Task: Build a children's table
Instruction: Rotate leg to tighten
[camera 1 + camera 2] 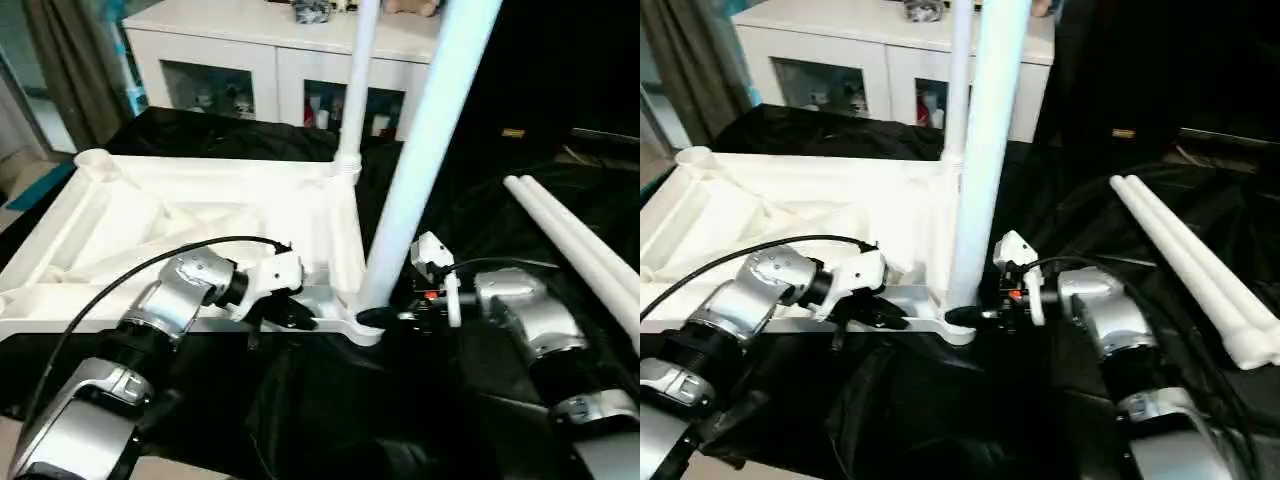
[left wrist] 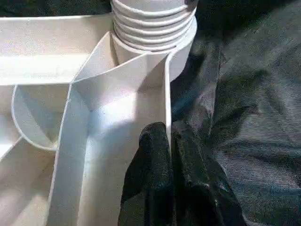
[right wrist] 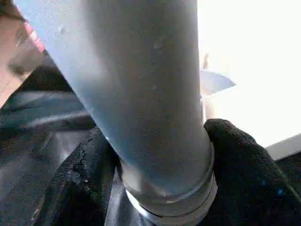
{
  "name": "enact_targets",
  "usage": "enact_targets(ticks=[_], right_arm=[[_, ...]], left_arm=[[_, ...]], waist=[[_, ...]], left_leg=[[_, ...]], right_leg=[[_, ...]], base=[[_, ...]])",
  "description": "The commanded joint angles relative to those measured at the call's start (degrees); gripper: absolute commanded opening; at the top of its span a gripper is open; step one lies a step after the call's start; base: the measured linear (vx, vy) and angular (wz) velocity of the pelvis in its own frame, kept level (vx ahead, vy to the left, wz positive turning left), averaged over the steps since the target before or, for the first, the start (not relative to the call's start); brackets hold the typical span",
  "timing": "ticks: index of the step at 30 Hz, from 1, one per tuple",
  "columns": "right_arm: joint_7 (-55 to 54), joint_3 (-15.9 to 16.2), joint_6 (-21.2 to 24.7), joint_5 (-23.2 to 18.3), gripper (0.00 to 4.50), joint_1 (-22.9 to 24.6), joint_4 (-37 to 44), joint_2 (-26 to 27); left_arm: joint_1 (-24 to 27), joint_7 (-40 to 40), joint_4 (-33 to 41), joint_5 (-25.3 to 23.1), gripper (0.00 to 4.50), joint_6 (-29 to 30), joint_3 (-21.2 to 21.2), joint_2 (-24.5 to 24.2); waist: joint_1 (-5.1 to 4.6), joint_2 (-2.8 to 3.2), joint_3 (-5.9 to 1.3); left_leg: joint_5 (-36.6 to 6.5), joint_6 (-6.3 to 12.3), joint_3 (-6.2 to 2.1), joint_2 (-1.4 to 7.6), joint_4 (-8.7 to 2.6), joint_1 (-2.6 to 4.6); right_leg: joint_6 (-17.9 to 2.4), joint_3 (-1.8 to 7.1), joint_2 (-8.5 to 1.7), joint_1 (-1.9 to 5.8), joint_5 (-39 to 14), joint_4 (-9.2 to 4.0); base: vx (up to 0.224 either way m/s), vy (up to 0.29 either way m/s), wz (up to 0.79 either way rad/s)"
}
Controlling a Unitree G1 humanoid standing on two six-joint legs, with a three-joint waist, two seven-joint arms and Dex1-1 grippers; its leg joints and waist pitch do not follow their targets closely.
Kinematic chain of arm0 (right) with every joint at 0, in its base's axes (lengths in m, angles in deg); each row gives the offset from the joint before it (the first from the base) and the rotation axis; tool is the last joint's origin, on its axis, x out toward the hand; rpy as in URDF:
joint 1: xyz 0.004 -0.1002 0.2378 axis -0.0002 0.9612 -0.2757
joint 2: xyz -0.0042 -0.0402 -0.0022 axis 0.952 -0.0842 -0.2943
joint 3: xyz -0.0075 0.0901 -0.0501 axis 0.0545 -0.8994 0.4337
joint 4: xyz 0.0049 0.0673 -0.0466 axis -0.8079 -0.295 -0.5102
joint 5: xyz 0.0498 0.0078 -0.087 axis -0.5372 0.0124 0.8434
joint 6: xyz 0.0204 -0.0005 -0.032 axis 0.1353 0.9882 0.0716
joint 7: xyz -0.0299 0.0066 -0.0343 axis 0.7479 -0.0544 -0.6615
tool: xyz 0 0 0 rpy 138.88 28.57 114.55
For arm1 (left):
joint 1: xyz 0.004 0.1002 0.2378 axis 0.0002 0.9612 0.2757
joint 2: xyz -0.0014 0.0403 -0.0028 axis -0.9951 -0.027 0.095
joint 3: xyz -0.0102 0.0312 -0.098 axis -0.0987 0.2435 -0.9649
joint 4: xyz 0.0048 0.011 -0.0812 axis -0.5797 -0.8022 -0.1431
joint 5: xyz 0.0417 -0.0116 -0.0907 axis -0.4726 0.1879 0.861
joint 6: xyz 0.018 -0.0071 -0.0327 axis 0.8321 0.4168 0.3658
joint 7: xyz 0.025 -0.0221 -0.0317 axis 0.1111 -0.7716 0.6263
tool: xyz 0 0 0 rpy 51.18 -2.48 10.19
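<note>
2 head views downward, 2 close wrist views, shared near leg (image 1: 420, 160)

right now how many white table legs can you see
4. Two stand upright in the upside-down tabletop: the near leg between the right claw fingers, the far leg behind. Two loose legs lie side by side on the black cloth.

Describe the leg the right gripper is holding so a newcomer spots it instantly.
Find the upturned white table top on the black cloth. The leg stands in its near right corner socket, right gripper at its base. It leans; the far leg stands straight, two spare legs lie flat.
</note>
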Motion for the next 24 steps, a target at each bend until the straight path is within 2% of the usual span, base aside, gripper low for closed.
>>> enact_targets(ticks=[1, 3, 4, 5, 6, 7, 8, 10, 11, 13, 15, 19, 22, 24], right_arm=[[-13.0, 0.1, 0.6, 4.3, 2.59, 1.6, -8.7, 1.0], [-20.2, -2.8, 0.7, 3.5, 2.59, 0.7, -11.1, 2.8], [-23.7, -4.3, 1.3, 2.7, 2.59, 0.4, -12.0, 4.0], [-24.5, -4.6, 1.4, 2.6, 2.59, 0.3, -12.2, 4.4], [-25.9, -5.0, 1.6, 2.4, 2.59, 0.2, -12.7, 5.1], [-26.5, -5.2, 1.8, 2.3, 2.59, 0.2, -13.0, 5.4], [-30.1, -5.7, 2.1, 2.4, 2.59, -0.4, -14.7, 7.2], [-33.9, -6.2, 2.1, 2.7, 2.59, -1.1, -16.3, 8.5], [-37.1, -6.7, 1.8, 2.9, 2.59, -1.9, -18.0, 9.6], [-43.4, -9.0, 1.6, 1.5, 2.59, -4.2, -22.1, 12.3], [-47.5, -11.4, 1.7, -0.3, 2.59, -6.1, -24.3, 14.1], [-50.0, -14.0, 2.6, -2.3, 2.59, -7.5, -25.5, 15.2], [-50.2, -13.8, 2.3, -1.6, 2.59, -8.1, -26.2, 15.4], [-50.3, -13.9, 1.7, -1.1, 2.59, -8.6, -27.2, 15.5]], left_arm=[[-2.4, 2.1, 0.2, 1.4, 0.00, 1.6, -1.2, 2.6], [-4.7, 7.3, -2.8, 1.2, 0.00, 3.8, -2.9, 4.6], [-6.3, 10.5, -4.7, 1.2, 0.00, 5.3, -3.9, 5.9], [-6.8, 11.4, -5.3, 1.3, 0.00, 5.7, -4.2, 6.5], [-7.6, 13.0, -6.3, 1.5, 0.00, 6.6, -4.8, 7.4], [-8.0, 13.8, -6.7, 1.6, 0.00, 7.0, -5.1, 7.8], [-10.2, 18.2, -9.1, 2.0, 0.00, 9.4, -6.4, 10.1], [-11.6, 22.3, -11.0, 1.9, 0.00, 10.6, -7.2, 11.8], [-12.6, 25.0, -12.5, 1.5, 0.00, 11.2, -7.5, 13.1], [-14.3, 29.7, -15.2, 0.8, 0.00, 12.1, -7.8, 16.1], [-14.9, 31.9, -16.3, 0.2, 0.00, 12.6, -7.5, 18.3], [-14.6, 32.3, -16.4, -0.5, 0.00, 12.7, -6.8, 19.3], [-14.6, 32.3, -16.9, -0.3, 0.00, 12.8, -6.7, 19.6], [-14.9, 32.7, -17.7, -0.4, 0.00, 12.4, -6.7, 19.5]], waist=[[-0.29, 0.79, -1.89], [-0.94, 0.72, -1.74], [-1.24, 0.57, -1.70], [-1.23, 0.57, -1.71], [-1.33, 0.39, -1.74], [-1.19, 0.59, -1.67], [-1.17, 0.52, -1.62], [-1.13, 0.52, -1.60], [-1.06, 0.59, -1.70], [-1.12, 0.57, -1.69], [-1.16, 0.62, -1.69], [-1.00, 0.55, -1.95], [-0.85, 0.17, -2.02], [-0.85, 0.18, -2.04]], left_leg=[[-19.9, -1.52, -1.61, 3.65, -5.12, 0.93], [-20.7, -2.16, -1.99, 3.52, -5.31, 0.94], [-21.6, -2.30, -2.08, 3.35, -5.27, 1.19], [-21.6, -2.13, -2.16, 3.32, -5.24, 1.14], [-21.1, -1.86, -2.08, 3.30, -5.26, 1.00], [-20.5, -1.49, -2.03, 3.28, -5.27, 0.97], [-20.8, -1.16, -1.88, 3.22, -5.12, 1.18], [-20.1, -1.06, -1.94, 3.18, -5.16, 1.08], [-20.2, -1.10, -1.93, 3.15, -5.08, 1.27], [-19.8, -1.22, -1.95, 3.14, -5.14, 1.15], [-19.6, -1.21, -1.94, 3.17, -5.16, 1.10], [-17.7, -0.46, -1.75, 3.34, -5.33, 0.68], [-15.5, 0.50, -1.48, 3.20, -5.18, 0.47], [-14.8, 0.71, -1.46, 3.21, -5.19, 0.44]], right_leg=[[-12.3, 3.02, -6.02, 1.06, -21.7, -5.53], [-10.9, 3.05, -6.01, 0.99, -25.4, -5.85], [-9.5, 2.93, -5.97, 0.76, -28.4, -6.26], [-9.1, 2.90, -6.06, 0.82, -29.1, -6.36], [-9.0, 2.95, -6.00, 0.92, -29.0, -6.40], [-8.9, 3.02, -6.02, 0.74, -28.8, -6.54], [-8.9, 3.07, -5.96, 0.47, -29.0, -6.69], [-8.9, 3.04, -6.00, 0.51, -28.9, -6.70], [-8.8, 3.04, -5.99, 0.33, -29.2, -6.71], [-8.7, 3.02, -5.99, 0.30, -29.1, -6.73], [-8.9, 3.05, -5.98, 0.30, -27.9, -6.74], [-10.7, 3.15, -5.85, 0.75, -20.2, -6.05], [-11.4, 3.23, -5.97, 1.08, -17.6, -5.83], [-11.4, 3.23, -5.96, 1.11, -17.5, -5.81]], base=[[0.000, 0.000, 0.00], [0.000, 0.000, 0.00], [0.000, 0.000, 0.00], [-0.052, 0.010, -0.07], [0.000, 0.000, 0.00], [0.000, 0.000, 0.00], [0.000, 0.000, 0.00], [0.000, 0.000, 0.00], [0.000, 0.000, 0.00], [0.000, 0.000, 0.00], [0.000, 0.000, 0.00], [0.000, 0.000, 0.00], [0.000, 0.000, 0.00], [0.000, 0.000, 0.00]])
